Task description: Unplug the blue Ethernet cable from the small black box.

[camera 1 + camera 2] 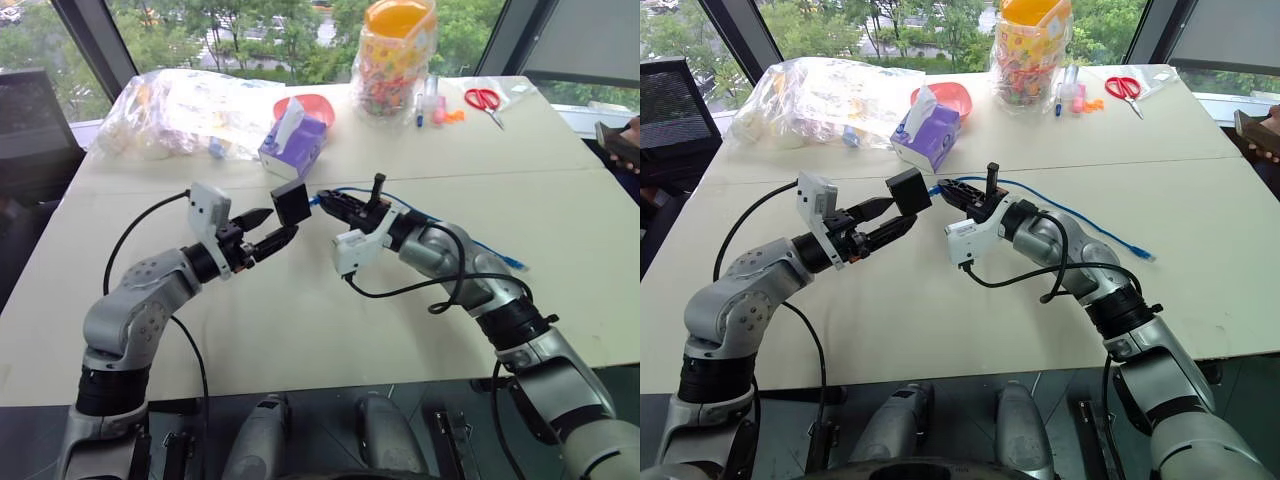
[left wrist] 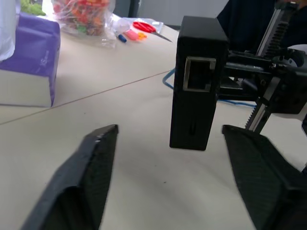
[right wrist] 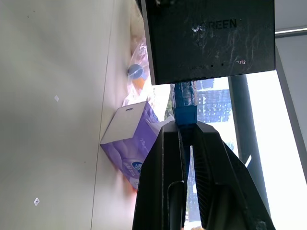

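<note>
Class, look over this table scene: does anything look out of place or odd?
Yes: the black box hangs in the air off the table, carried by the blue cable that the right gripper pinches. The left gripper is open beside it.

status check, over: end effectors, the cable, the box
Right end effector shut on the blue Ethernet cable, still plugged into the small black box, held off the table. Left end effector open, box between fingers, ungripped. Nothing in the way.

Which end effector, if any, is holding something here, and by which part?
The right end effector pinches the blue Ethernet cable just behind its plug, still in the small black box. The left end effector holds nothing.
</note>
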Tool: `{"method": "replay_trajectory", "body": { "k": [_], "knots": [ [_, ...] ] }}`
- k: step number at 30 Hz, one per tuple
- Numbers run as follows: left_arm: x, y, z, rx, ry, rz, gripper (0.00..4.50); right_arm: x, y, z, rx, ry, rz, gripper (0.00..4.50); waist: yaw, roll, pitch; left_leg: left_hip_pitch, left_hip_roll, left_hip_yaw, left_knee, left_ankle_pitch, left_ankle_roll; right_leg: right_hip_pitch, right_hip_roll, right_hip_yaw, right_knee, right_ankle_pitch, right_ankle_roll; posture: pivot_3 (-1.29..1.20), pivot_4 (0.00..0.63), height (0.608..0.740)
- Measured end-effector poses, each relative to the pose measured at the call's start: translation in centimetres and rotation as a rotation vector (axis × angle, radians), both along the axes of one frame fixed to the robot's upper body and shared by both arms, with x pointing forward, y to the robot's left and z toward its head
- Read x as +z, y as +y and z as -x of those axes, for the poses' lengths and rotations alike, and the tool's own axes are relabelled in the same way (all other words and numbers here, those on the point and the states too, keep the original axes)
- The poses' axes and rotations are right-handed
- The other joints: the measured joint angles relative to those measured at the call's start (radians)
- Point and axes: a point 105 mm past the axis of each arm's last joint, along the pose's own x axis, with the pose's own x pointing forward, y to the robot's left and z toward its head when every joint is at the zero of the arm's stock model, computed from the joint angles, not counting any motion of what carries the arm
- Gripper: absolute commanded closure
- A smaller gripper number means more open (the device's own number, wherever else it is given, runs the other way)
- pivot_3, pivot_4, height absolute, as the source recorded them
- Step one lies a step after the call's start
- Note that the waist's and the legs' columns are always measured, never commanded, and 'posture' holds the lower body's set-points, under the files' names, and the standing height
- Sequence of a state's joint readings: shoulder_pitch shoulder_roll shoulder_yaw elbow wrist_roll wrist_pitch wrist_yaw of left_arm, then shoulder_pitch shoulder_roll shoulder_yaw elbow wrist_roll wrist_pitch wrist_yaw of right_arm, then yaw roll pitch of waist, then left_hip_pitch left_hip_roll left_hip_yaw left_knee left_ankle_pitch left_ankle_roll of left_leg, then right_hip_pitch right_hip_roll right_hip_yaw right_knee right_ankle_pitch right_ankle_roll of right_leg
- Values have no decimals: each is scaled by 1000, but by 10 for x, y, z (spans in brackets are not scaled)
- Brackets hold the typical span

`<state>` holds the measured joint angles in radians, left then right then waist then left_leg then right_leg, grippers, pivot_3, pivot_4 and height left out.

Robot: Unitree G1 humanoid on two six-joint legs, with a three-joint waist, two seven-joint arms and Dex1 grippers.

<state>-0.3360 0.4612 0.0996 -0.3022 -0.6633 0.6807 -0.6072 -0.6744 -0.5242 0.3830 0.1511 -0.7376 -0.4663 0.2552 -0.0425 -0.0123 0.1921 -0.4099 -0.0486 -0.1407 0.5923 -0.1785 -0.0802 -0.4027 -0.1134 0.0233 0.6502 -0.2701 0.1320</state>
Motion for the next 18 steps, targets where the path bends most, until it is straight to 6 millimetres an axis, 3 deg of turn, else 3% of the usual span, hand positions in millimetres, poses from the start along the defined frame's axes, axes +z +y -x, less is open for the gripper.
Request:
{"method": "replay_trajectory", "body": {
  "k": [4, 9, 12, 18],
  "knots": [
    [0, -4, 1, -28, 2, 4, 3841, -1, -3, -1, -9, 10, 5, 4500, 0, 0, 0, 0, 0, 0, 0, 0, 0, 0, 0, 0, 0, 0, 0, 0, 150, 726],
    [0, -8, 2, -50, 3, 13, 4012, -2, -6, -1, -15, 22, 8, 4500, 0, -1, 1, 0, 0, 0, 0, 0, 0, 0, 0, 0, 0, 0, 0, 0, 150, 726],
    [-1, -8, 0, -51, 5, 7, 4013, -4, -6, 0, -3, 30, 19, 3331, 0, -1, 1, 0, 0, 0, 0, 0, 0, 0, 0, 0, 0, 0, 0, 0, 150, 726],
    [1, -5, -3, -43, -2, -17, 4013, -7, -2, 5, 39, 70, 23, 255, 0, -1, 1, 0, 0, 0, 0, 0, 0, 0, 0, 0, 0, 0, 0, 0, 150, 726]
  ]
}}
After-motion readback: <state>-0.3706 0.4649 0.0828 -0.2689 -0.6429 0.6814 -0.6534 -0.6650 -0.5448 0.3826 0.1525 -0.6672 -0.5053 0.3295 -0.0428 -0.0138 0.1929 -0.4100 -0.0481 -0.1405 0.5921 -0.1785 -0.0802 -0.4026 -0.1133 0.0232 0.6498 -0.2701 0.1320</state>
